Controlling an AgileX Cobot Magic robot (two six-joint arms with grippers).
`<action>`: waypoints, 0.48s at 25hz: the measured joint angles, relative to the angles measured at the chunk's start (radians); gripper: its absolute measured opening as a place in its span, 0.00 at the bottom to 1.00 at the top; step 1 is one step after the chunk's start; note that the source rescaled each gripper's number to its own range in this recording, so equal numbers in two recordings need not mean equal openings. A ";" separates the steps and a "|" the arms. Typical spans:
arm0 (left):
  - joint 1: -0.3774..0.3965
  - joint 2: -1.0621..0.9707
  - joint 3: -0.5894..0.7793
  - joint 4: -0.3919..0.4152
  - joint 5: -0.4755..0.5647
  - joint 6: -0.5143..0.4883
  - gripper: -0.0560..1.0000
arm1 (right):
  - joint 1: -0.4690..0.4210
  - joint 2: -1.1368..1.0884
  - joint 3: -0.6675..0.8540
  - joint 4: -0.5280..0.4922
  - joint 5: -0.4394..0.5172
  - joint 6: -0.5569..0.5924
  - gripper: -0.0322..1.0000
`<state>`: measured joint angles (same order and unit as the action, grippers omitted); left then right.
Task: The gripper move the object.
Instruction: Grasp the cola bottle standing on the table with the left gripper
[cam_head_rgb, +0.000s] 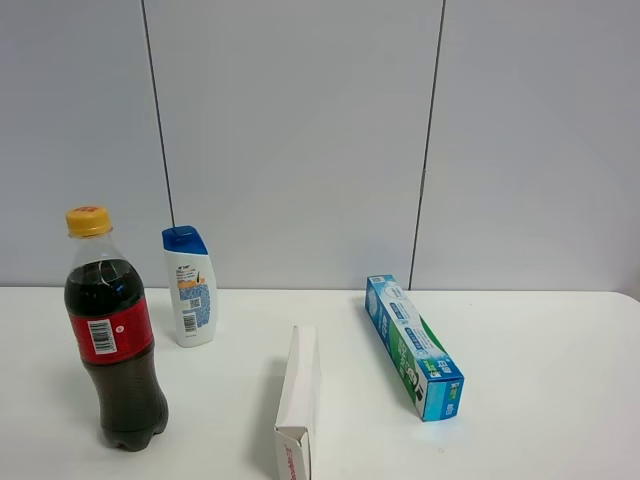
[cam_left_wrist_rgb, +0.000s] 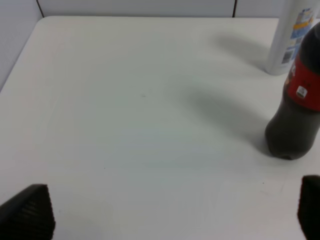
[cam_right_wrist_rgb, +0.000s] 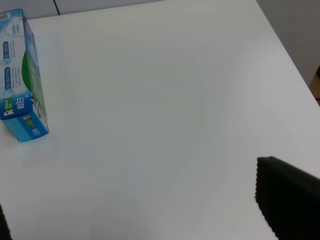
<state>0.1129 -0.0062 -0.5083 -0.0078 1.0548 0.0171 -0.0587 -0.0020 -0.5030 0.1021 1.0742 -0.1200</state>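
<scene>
The object, a clear bottle of dark cola (cam_head_rgb: 115, 340) with a yellow-orange cap and a red label, stands upright at the left of the white table (cam_head_rgb: 540, 400). Neither gripper shows in the exterior high view. In the left wrist view my left gripper (cam_left_wrist_rgb: 170, 215) is open, its black fingertips (cam_left_wrist_rgb: 27, 212) far apart over bare table, and the cola bottle (cam_left_wrist_rgb: 295, 115) stands ahead of it and off to one side, untouched. My right gripper (cam_right_wrist_rgb: 145, 220) is open over bare table too, with one black finger (cam_right_wrist_rgb: 287, 200) in plain sight.
A small white shampoo bottle (cam_head_rgb: 190, 285) with a blue cap stands just behind the cola. A white carton (cam_head_rgb: 300, 400) lies on edge at the front middle. A blue-green toothpaste box (cam_head_rgb: 412, 345) lies right of centre, also seen as the toothpaste box (cam_right_wrist_rgb: 22, 75) near the right gripper.
</scene>
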 joint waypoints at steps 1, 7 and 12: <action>0.000 0.000 0.000 0.000 0.000 0.000 0.99 | 0.000 0.000 0.000 0.000 0.000 0.000 1.00; 0.000 0.000 0.000 0.000 0.000 0.000 0.99 | 0.000 0.000 0.000 0.000 0.000 0.000 1.00; 0.000 0.000 0.000 0.000 0.000 0.000 0.99 | 0.000 0.000 0.000 0.000 0.000 0.000 1.00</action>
<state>0.1129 -0.0062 -0.5083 -0.0078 1.0548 0.0171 -0.0587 -0.0020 -0.5030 0.1021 1.0742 -0.1200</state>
